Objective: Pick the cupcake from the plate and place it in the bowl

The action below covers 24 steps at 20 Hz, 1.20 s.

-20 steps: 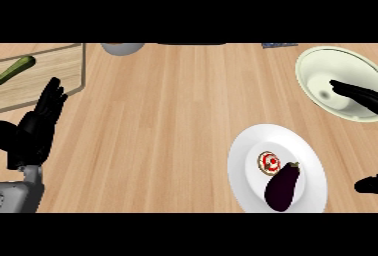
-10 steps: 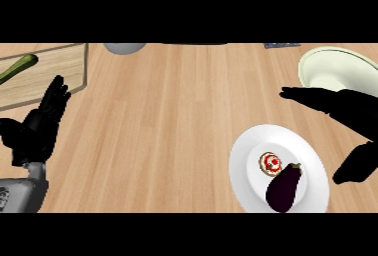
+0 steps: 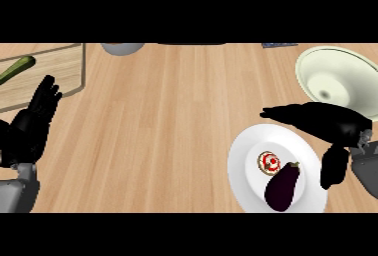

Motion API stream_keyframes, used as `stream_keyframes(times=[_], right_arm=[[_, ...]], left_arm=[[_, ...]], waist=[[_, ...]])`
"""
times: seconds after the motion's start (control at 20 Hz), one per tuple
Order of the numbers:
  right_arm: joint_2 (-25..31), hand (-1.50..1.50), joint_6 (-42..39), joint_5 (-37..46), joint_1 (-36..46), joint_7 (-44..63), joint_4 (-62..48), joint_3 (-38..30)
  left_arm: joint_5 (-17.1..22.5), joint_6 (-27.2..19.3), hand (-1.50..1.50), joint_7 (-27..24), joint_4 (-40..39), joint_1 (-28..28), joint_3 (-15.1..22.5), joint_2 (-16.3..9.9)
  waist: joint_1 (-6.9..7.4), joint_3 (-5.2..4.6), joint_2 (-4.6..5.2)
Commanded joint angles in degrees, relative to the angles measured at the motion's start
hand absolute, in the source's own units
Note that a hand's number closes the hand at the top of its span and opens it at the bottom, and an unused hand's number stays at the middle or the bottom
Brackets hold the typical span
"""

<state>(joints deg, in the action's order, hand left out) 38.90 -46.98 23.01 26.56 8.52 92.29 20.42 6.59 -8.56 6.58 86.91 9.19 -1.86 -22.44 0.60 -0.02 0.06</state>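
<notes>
One cupcake (image 3: 269,161) sits on the plate (image 3: 247,150) at lower right beside the eggplant (image 3: 281,186), just below-left of the right hand (image 3: 325,120), fingers spread, holding nothing.

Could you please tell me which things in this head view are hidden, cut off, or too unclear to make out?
- Right robot hand: covers the white plate's upper right rim.
- Bowl: cut off by the right edge.
- Grey object and dark object: cut by the top band, unidentifiable.
- Cupcake: the eggplant lies close beside it; whether they touch is unclear.
- Cutting board and green vegetable: cut off at the left.
</notes>
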Motion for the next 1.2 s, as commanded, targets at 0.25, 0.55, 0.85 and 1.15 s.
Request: stream_keyframes(times=[0.25,0.55,0.85,1.15], right_arm=[[-3.56,-1.50,6.98,14.06,-1.77,-5.65,-0.65,3.65],[-8.37,-1.50,15.31,22.71,-4.84,-8.99,-5.60,6.33],[-8.28,-1.50,10.24,25.68,-6.62,-11.96,-7.13,3.64],[-12.15,-1.50,12.40,31.19,-9.65,-12.69,-8.10,2.73]], left_arm=[[-2.39,0.01,0.00,0.59,2.56,-1.85,0.18,2.43],[-0.80,3.50,0.00,1.90,3.69,-2.43,-2.82,0.63],[-4.70,2.19,0.00,0.82,0.10,0.75,-2.11,4.13],[-6.70,1.54,0.00,2.71,4.66,-1.38,-2.15,6.30]], waist=[[-0.16,0.06,-0.04],[-0.13,0.05,-0.03],[-0.52,0.03,-0.04],[-0.44,0.03,-0.08]])
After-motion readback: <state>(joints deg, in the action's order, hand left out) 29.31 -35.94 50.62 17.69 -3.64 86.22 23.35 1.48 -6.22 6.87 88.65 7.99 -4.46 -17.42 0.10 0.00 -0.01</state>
